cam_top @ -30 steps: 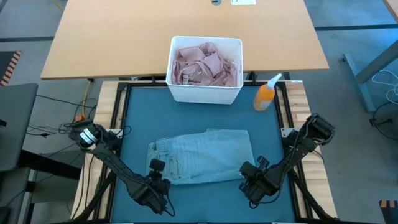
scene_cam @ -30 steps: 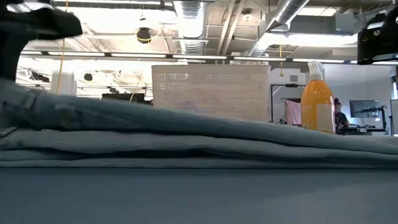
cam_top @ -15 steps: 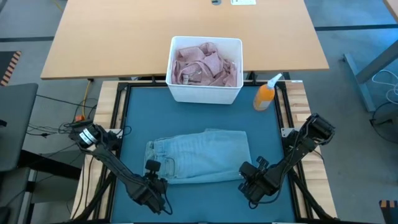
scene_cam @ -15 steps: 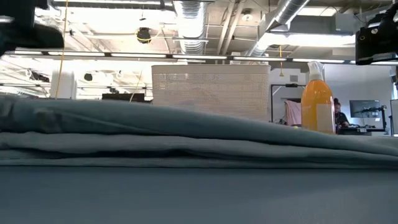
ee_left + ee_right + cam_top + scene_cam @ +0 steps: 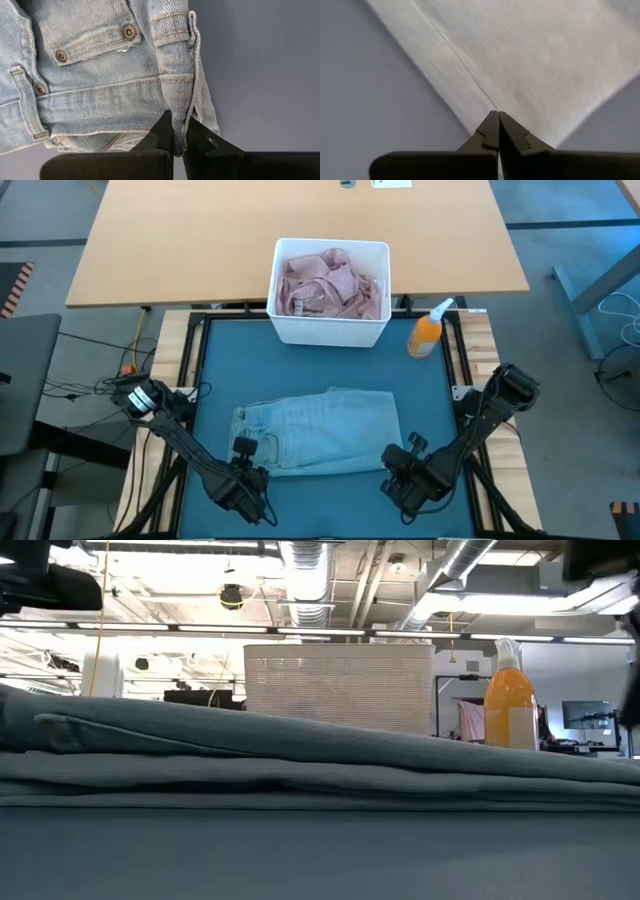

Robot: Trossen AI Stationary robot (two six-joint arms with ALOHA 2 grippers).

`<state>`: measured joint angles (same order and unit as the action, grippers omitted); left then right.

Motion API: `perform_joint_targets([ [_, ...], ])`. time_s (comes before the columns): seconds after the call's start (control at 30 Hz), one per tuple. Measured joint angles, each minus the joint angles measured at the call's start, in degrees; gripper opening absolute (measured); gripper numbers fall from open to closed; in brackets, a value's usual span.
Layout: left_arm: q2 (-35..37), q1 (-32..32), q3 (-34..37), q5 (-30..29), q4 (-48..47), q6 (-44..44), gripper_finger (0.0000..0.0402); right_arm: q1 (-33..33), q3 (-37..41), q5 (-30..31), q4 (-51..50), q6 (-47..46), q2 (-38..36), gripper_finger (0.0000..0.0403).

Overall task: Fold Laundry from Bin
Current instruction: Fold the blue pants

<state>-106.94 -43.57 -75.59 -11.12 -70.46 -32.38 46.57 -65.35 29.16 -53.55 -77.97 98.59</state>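
Note:
Light blue denim jeans [image 5: 320,432] lie folded flat on the teal mat [image 5: 215,370]. My left gripper [image 5: 178,142] is shut on their near left corner [image 5: 252,468], at the waist end. My right gripper [image 5: 496,122] is shut, pointing steeply down over the jeans' near right corner [image 5: 393,468]; whether it touches the cloth I cannot tell. The white bin [image 5: 330,330] stands at the mat's far edge with a dusty pink shirt [image 5: 330,285] bunched inside. In the low view the jeans [image 5: 320,765] fill the foreground, with the bin [image 5: 340,685] behind. My left gripper pinches the jeans' stitched outer edge [image 5: 186,117] at the waist end, beside a belt loop, between its two fingers. It comes from above, pointing steeply down. Several layers show at that edge. The jeans lie flat on the mat around the hold.
An orange spray bottle [image 5: 428,330] stands at the mat's far right, next to the bin. A wooden table [image 5: 180,240] lies beyond the mat. Bare mat shows to the left and right of the jeans and between them and the bin.
My right gripper has risen a little from the jeans' near right corner, staying shut. In the low view the jeans' left end lies flatter than before.

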Motion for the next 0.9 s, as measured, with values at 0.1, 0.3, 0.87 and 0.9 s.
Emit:
perform_joint_targets([
  [0.1,0.0,0.32,0.0,0.35,0.18,0.0,0.0001,1.17,0.28,1.98,3.44,0.06,0.02,0.0019],
  [0.3,0.0,0.41,-0.02,0.97,0.33,0.0,0.0001,1.85,6.35,1.83,8.76,-2.83,0.04,0.0019],
  [0.87,0.0,0.48,3.06,6.4,1.21,1.16,0.0064,5.42,16.56,0.97,21.23,-10.06,-0.12,0.0018],
  [0.9,0.0,0.43,2.03,6.93,-0.7,1.25,0.0079,5.42,16.56,0.91,21.1,-10.06,-0.12,0.0018],
])
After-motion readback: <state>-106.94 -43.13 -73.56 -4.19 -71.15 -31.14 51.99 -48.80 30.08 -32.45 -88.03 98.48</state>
